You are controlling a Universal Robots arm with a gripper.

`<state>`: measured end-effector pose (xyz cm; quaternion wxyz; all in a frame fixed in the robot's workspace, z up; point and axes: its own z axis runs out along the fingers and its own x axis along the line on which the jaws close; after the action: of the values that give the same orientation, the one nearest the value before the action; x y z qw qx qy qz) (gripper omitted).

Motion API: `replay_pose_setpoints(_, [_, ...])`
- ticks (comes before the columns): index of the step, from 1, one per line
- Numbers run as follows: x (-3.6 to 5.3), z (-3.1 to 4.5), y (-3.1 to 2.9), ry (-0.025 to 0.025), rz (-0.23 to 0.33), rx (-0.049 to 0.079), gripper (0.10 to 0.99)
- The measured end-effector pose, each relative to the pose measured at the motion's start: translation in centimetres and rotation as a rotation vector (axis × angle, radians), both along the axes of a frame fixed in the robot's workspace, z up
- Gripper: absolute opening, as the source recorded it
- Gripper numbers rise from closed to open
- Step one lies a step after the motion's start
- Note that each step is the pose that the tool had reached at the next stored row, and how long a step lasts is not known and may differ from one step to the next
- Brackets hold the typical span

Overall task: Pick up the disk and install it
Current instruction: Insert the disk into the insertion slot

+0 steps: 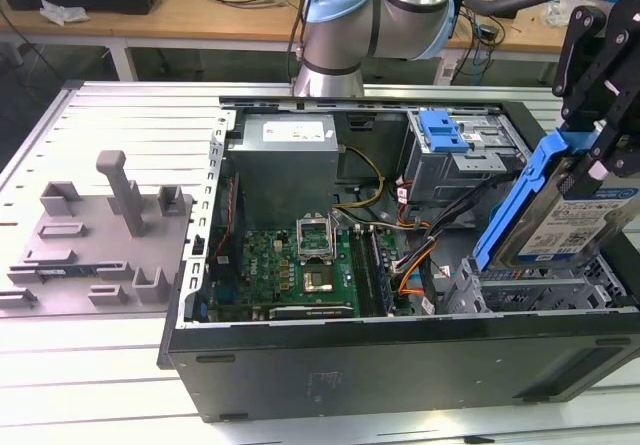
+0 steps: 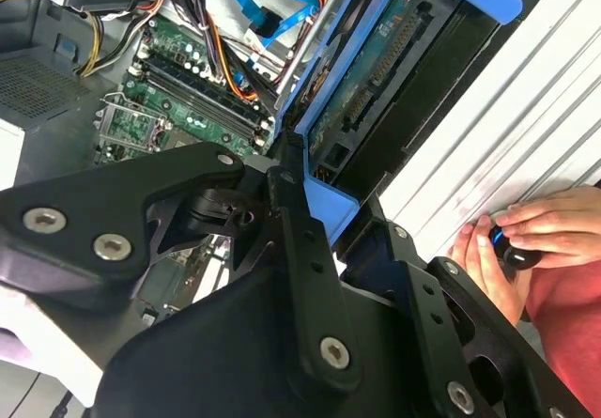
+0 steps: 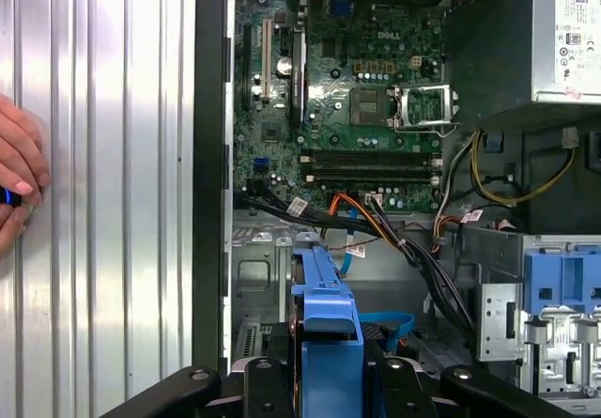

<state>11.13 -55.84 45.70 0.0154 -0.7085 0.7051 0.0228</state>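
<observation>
The disk (image 1: 568, 227) is a silver drive with a white-and-blue label in a blue carrier bracket. It hangs tilted on edge at the exterior view's right, just above the metal drive cage (image 1: 540, 290) of the open computer case (image 1: 400, 360). My gripper (image 1: 588, 160) is shut on the disk's upper end. In the second wrist view the black fingers (image 2: 286, 221) clamp the blue carrier, and the disk (image 2: 376, 70) stretches away from them. In the first wrist view the carrier's blue edge (image 3: 329, 319) stands between the gripper's black links (image 3: 324, 380), over the cage.
Inside the case lie the motherboard (image 1: 300, 265), cable bundles (image 1: 415, 255), a power supply (image 1: 290, 160) and a bay with a blue latch (image 1: 443, 130). A grey fixture with upright posts (image 1: 100, 235) sits left of the case. A person's hand (image 2: 526, 239) rests on the ribbed table.
</observation>
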Motion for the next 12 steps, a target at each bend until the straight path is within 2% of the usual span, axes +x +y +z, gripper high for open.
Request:
replay_pose_setpoints(6, [0.0, -0.4, -0.01, 0.0001, 0.0, 0.0, 0.369])
replay_pose_setpoints(12, [0.01, -1.33, -0.02, 0.0005, 0.0, 0.0, 0.369])
